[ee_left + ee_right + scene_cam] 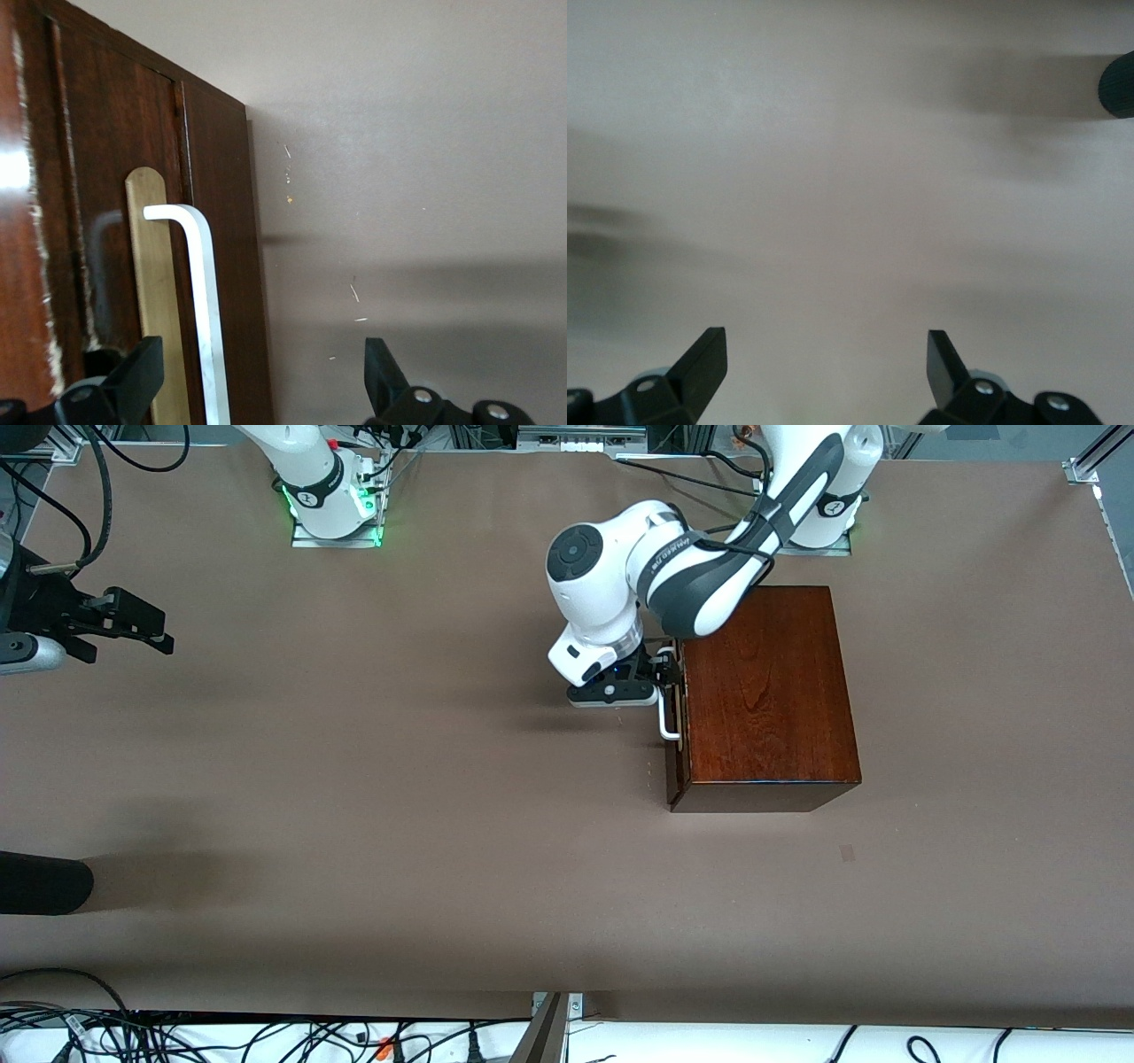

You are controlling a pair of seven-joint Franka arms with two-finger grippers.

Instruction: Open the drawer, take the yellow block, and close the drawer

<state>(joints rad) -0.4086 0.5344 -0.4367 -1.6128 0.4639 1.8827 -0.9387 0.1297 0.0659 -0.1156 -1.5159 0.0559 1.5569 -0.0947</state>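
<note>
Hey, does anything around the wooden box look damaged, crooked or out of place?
Only the chipped finish along the box's front edges stands out. The box sits flat on the table, its drawer shut and flush, the white handle straight. No yellow block shows in any view.

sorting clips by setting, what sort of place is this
Most likely a robotics lab bench: two white robot arms bolted along a brown-covered table, loose black cables at its edge, and one glossy dark mahogany box as the only prop.

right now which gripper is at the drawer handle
The left gripper, open with its fingers either side of the white handle on the closed drawer. The right gripper waits open over bare table at its own end.
</note>
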